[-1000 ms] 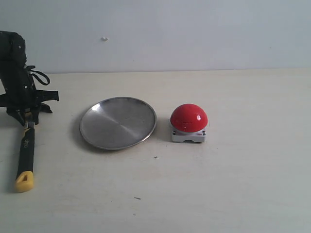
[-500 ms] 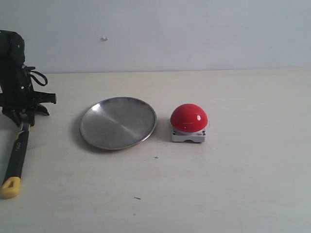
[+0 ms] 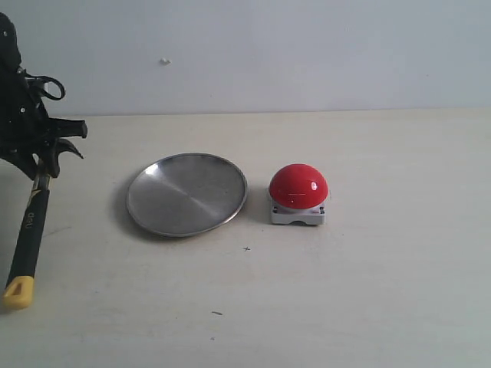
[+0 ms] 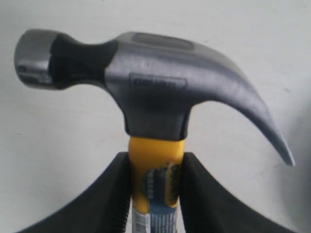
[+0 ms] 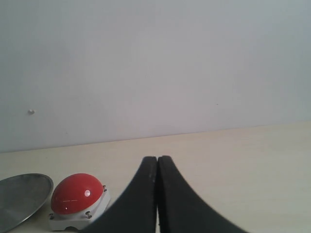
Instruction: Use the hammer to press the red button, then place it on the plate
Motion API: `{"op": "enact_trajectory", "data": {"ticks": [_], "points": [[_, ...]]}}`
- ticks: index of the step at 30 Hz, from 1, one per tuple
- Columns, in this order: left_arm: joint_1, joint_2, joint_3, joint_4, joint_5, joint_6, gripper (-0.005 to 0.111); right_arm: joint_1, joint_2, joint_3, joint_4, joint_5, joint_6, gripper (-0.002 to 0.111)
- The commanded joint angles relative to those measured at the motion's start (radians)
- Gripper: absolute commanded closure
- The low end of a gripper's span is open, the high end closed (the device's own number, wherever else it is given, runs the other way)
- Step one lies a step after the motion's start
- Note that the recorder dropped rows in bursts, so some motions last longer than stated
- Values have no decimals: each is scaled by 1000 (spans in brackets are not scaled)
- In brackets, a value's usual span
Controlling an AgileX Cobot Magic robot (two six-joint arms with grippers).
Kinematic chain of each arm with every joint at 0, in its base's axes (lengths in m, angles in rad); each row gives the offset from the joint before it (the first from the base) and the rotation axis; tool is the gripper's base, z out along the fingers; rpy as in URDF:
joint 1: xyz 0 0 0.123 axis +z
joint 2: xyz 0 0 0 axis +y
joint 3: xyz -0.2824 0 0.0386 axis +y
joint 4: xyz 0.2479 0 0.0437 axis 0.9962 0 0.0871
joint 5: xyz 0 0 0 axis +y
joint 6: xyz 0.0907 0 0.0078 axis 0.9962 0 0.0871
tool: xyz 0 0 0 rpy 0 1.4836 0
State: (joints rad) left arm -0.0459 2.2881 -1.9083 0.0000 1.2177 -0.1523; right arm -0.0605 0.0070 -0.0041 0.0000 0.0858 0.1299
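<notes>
At the far left of the exterior view my left gripper is shut on the hammer just below its dark head. The black handle slants down to the yellow butt end near the table. The left wrist view shows both jaws of the left gripper pressed against the yellow neck of the hammer. The silver plate lies mid-table. The red button stands to its right on a grey-white base. My right gripper is shut on nothing, with the red button and plate beyond it.
A pale wall backs the light tabletop. The right arm is outside the exterior view. The exterior view's left edge lies close to the hammer's butt end.
My left gripper has risen and drifted left with the hammer in it. The handle has swung so its yellow butt end lies further left. Plate and button have not moved.
</notes>
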Motion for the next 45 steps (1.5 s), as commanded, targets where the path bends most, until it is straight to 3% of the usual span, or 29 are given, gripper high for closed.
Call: {"op": "enact_trajectory", "data": {"ticks": [1, 5, 12, 20, 34, 45], "points": [[3, -38, -3, -95, 3, 43, 107, -6, -7, 4, 0, -5, 3, 108], [0, -45, -3, -199, 3, 92, 107, -6, -7, 4, 0, -5, 3, 108], [-13, -93, -3, -231, 3, 116, 107, -6, -7, 4, 0, -5, 3, 108], [-16, -126, 14, -454, 3, 227, 107, -6, -7, 4, 0, -5, 3, 108], [-16, -185, 153, -549, 3, 332, 107, -6, -7, 4, 0, -5, 3, 108], [-51, -194, 178, -653, 3, 406, 107, -6, -7, 4, 0, -5, 3, 108]]}}
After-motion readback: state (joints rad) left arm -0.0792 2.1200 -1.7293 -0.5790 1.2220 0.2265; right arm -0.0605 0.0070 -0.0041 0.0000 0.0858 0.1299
